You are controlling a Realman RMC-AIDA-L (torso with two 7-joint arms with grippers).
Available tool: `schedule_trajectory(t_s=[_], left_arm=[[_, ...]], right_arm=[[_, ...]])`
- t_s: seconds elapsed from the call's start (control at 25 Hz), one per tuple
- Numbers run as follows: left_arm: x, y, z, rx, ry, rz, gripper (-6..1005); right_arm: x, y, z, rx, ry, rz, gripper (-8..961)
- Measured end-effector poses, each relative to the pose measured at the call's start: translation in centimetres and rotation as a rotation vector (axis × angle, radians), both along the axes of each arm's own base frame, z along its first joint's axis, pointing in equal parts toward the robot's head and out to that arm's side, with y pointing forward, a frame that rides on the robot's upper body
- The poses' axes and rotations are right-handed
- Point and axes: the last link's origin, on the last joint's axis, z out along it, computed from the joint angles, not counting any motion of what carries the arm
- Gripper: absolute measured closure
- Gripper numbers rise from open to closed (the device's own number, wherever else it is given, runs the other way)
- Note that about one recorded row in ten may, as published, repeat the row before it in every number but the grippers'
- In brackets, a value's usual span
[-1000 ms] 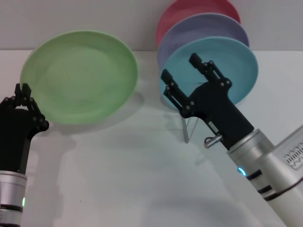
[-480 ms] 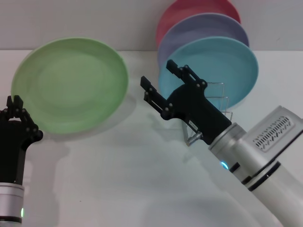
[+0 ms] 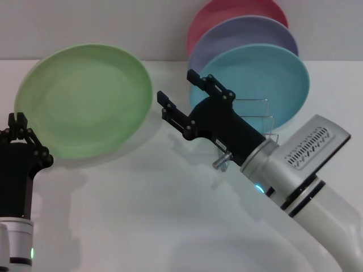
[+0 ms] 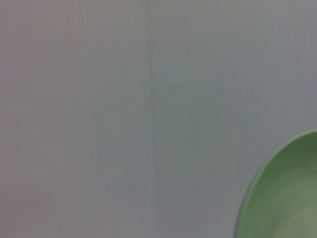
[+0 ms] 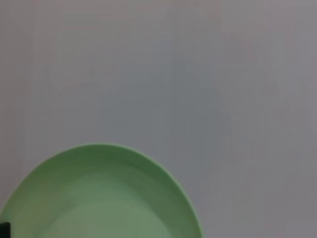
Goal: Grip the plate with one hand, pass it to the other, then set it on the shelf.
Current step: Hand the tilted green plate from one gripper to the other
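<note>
Round, matte light green plate (image 3: 85, 101) held aloft at the left, pinched at its lower rim by the black left gripper (image 3: 21, 133); black right gripper (image 3: 178, 99) spread wide just beside its far edge; risks slipping if released early

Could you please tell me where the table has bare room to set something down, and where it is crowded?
Bare table lies in front, between the left gripper holding the green plate and the right gripper, open. It is crowded at the back right, where the rack holds the blue plate, lavender plate and pink plate.
</note>
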Motion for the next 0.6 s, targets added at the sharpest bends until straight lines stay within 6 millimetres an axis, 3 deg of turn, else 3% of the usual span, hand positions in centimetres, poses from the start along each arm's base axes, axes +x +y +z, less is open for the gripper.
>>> schedule_trajectory(t_s=[0.6], left_arm=[[0.4,-0.4,-0.1,0.006,-0.018,0.0,908]], right_arm=[[-0.9,1.4,-0.3,-0.015,-0.032,-0.003,243]])
